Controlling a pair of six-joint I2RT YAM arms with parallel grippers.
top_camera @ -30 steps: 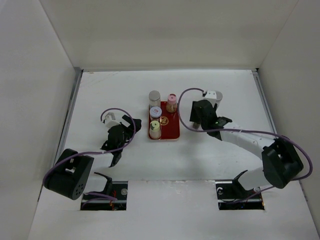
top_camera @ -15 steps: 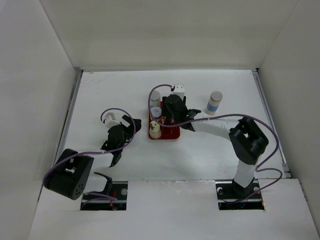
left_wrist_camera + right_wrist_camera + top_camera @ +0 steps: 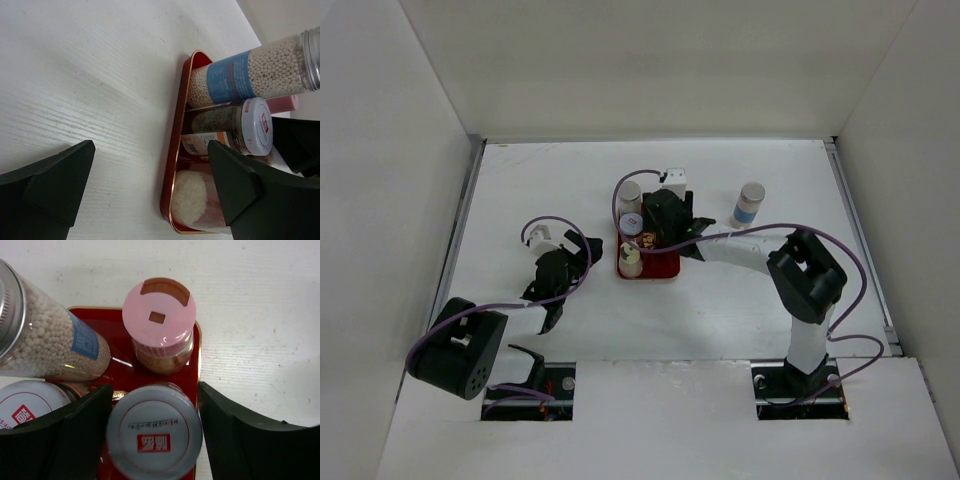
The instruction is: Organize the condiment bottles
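Right gripper (image 3: 154, 390) straddling a grey-capped bottle (image 3: 154, 442) in the tray (image 3: 122, 371).
Whether the jaws pinch it or only flank it cannot be told; the cap (image 3: 150, 415) hides its body. Left gripper (image 3: 150, 147) gapes, empty. Likely light, rigid, smooth-walled: best taken on the body below the cap. Another bottle (image 3: 750, 203) stands apart on the table (image 3: 570, 180).

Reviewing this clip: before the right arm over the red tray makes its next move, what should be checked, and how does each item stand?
1. The right end effector straddles the grey-capped bottle: ok.
2. Firm hold on that bottle: cannot tell.
3. The pink-capped bottle stands upright on the red tray: ok.
4. The left end effector is open, apart from the tray: ok.
5. Every bottle on the tray: not ok; the lone bottle stands off it.
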